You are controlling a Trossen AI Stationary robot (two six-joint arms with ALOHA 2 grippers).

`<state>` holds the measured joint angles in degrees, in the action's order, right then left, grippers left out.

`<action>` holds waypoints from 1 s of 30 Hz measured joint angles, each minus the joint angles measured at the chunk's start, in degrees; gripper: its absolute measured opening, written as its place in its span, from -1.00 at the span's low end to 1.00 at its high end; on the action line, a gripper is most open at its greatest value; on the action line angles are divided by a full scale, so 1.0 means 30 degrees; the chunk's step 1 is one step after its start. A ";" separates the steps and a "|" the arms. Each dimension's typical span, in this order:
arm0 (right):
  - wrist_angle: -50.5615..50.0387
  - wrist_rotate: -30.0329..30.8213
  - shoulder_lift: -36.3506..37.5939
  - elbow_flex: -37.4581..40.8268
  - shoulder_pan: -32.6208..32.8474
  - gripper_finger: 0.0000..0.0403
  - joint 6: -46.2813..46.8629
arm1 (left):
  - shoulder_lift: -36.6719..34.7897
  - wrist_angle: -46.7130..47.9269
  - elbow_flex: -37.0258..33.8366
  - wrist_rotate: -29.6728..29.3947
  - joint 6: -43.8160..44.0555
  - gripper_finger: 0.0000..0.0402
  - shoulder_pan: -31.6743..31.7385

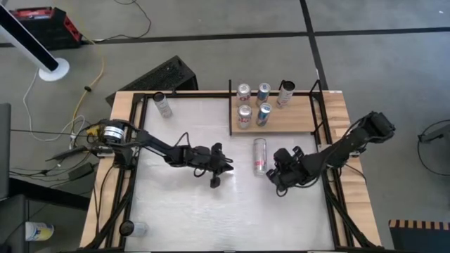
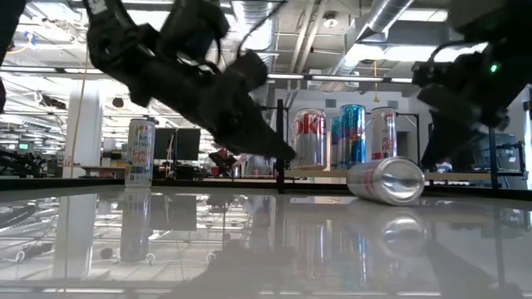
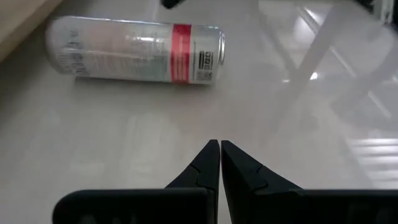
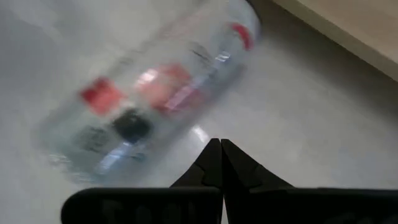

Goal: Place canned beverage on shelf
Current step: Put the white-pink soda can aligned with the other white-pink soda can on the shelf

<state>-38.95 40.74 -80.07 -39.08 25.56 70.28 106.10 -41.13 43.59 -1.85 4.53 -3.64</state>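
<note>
A: High view first: fallen can [image 1: 260, 156] flat on the white tabletop [image 1: 190, 211], just in front of the shelf [image 1: 295, 119], not touching it. Flanked by both claws.

B: Nearer claw?

A: Right gripper [image 1: 279, 184], just beside the can's near end, on the side away from the shelf. Left gripper [image 1: 216, 177] a little farther off on the other side, also on the side away from the shelf. Both sets of fingers pressed together, pinching nothing.

B: Long axis?

A: Square to the shelf's front edge, one end toward the shelf, the other toward the near table rim. Seen end-on from table height [image 2: 386, 179], so round base facing away from the shelf, probably; top toward it.

B: Wrist views in agreement?

A: Left wrist: can [image 3: 137, 50] broadside ahead of the closed tips [image 3: 220, 163], well clear of them. Right wrist: can [image 4: 149, 93] blurred, slanted across just beyond the closed tips [image 4: 220, 160].

B: Shelf crowded?

A: Five cans [image 1: 244, 116] standing, four on its left half, one just right of the middle; right end bare. One more can [image 1: 163, 105] upright off the shelf's left end.

B: Coming move?

A: Likely fingers spread first, then a grip across the can's width, since lying lengthwise toward the shelf. Rolling sideways a risk.
</note>
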 joint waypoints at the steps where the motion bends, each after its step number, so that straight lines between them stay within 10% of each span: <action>1: 0.0158 -0.0008 0.0001 0.0200 -0.0163 -0.91 0.0050 | 0.0509 0.0012 0.0240 -0.0001 -0.0107 -1.00 0.0035; 11: 0.6216 0.1975 0.0035 0.2833 -0.1094 -0.91 -0.0486 | 0.4302 0.1692 0.3833 -0.0845 -0.1554 -1.00 0.0065; 30: 1.5171 0.1953 0.0030 0.4725 -0.1468 -0.91 -0.4050 | 0.4196 0.4991 0.4816 -0.1135 -0.2874 -1.00 0.0086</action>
<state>6.56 46.60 -79.98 -24.91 21.15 58.13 118.69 -26.15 58.04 -5.26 -4.10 -3.38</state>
